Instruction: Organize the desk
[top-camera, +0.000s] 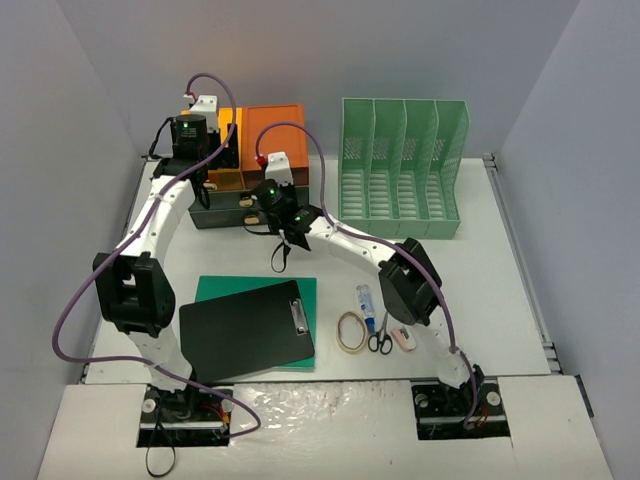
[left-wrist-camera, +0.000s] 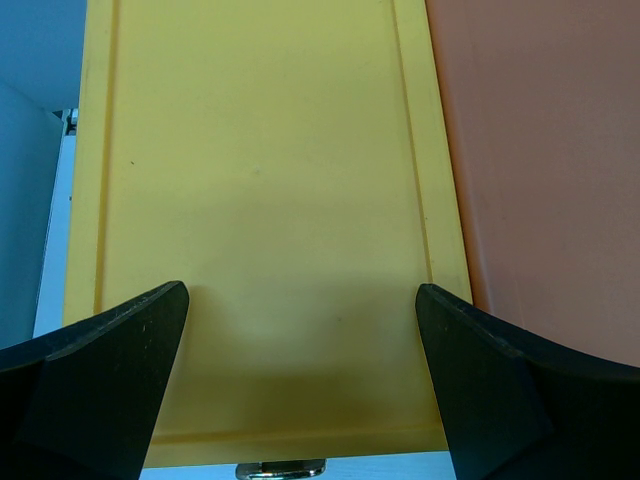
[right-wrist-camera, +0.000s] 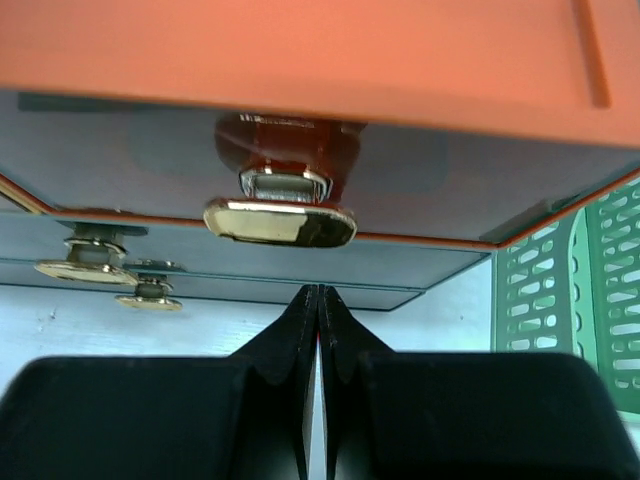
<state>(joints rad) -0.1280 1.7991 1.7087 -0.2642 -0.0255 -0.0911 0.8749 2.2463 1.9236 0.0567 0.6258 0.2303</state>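
Observation:
The white desk (top-camera: 480, 270) holds a drawer unit at the back left with a yellow top (top-camera: 226, 122) and an orange top (top-camera: 274, 125). My left gripper (top-camera: 212, 150) hovers over the yellow top (left-wrist-camera: 260, 200), open and empty (left-wrist-camera: 300, 300). My right gripper (top-camera: 258, 203) is at the drawer fronts. In the right wrist view its fingers are shut on nothing (right-wrist-camera: 318, 290), just below the brass knob (right-wrist-camera: 280, 222) of the orange-edged drawer. Two more brass knobs (right-wrist-camera: 85, 268) show to the left.
A green slotted file rack (top-camera: 402, 165) stands at the back right. A black clipboard (top-camera: 245, 330) lies on a green folder (top-camera: 225, 288) at the front left. A roll of tape, scissors (top-camera: 381, 335), a small bottle (top-camera: 366, 302) and an eraser (top-camera: 403, 339) lie front centre.

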